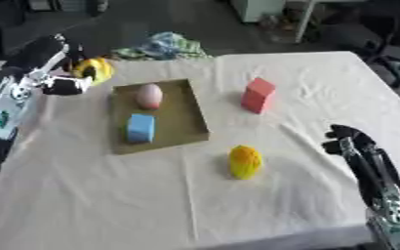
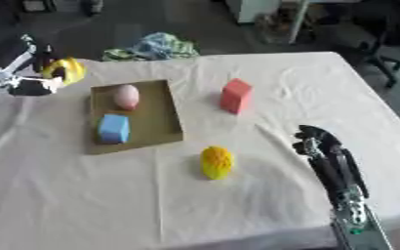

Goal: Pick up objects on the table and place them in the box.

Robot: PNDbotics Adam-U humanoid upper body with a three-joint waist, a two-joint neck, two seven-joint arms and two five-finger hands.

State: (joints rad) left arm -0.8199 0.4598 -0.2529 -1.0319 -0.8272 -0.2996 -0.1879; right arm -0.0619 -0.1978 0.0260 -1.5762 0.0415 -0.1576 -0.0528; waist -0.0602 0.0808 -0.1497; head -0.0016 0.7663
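Observation:
A shallow brown box (image 1: 176, 128) lies left of the table's middle. Inside it are a pink egg-shaped thing (image 1: 150, 95) at the back and a light blue block (image 1: 140, 128) in front. My left hand (image 1: 68, 84) hovers at the table's far left, beside the box's back corner, fingers curled round a yellow object (image 1: 95, 69). A red block (image 1: 257, 95) stands right of the box. A yellow-orange lumpy object (image 1: 245, 161) lies in front of the box. My right hand (image 1: 350, 139) hovers at the lower right, fingers open, holding nothing.
A white cloth (image 1: 263, 205) covers the table, with open room in front and to the right. A blue-green heap of cloth (image 1: 164, 46) lies on the floor beyond the far edge. A chair (image 1: 383, 49) stands at the far right.

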